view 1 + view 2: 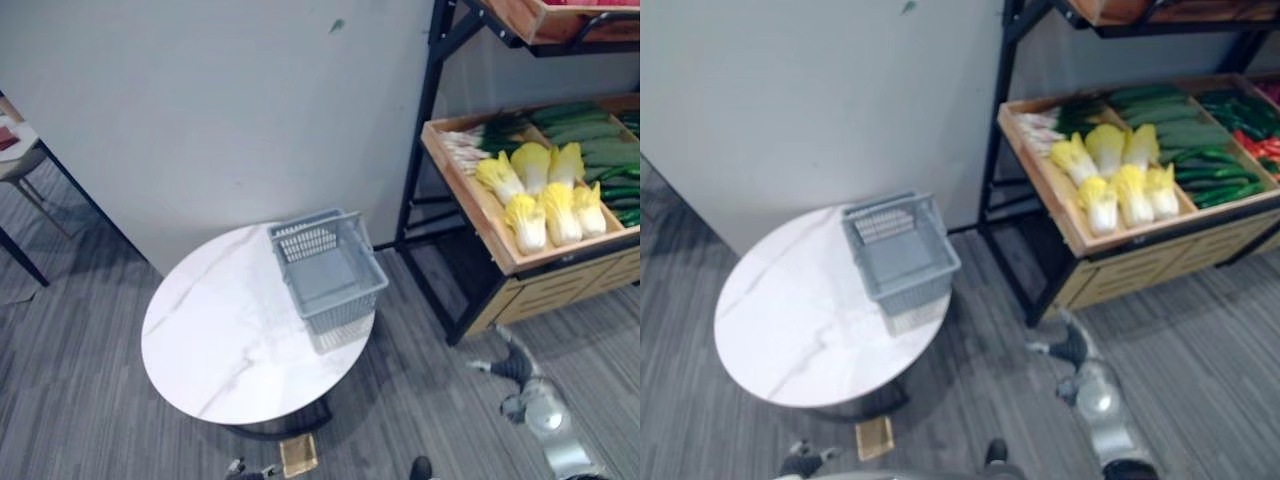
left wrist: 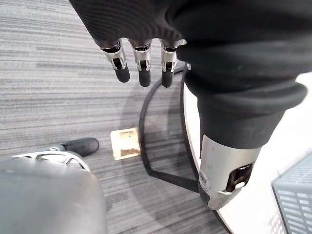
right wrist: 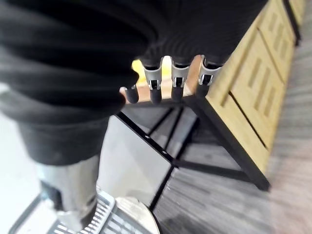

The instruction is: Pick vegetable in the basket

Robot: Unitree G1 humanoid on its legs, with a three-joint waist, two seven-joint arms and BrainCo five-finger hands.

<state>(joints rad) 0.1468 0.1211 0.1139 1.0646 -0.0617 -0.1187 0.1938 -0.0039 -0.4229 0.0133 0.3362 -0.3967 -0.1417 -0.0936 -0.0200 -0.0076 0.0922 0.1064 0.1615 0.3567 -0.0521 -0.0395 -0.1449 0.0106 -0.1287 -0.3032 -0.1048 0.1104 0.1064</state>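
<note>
Even indoor light, white table (image 1: 215, 335) bright, soft shadow on carpet (image 1: 80, 400) beneath it

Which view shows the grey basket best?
Left eye view: the grey basket sits whole and near centre on the white table, its empty inside visible. Right eye view shows it similarly; both wrist views catch a corner.

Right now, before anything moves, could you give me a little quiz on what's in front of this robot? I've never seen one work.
1. True or false: the grey basket already holds a vegetable.
2. The basket stands on: A the floor, B the round white table, C the wooden shelf.
3. What does the right hand hold?
Key: 1 false, it is empty; 2 B; 3 nothing, its fingers are straight.
</note>
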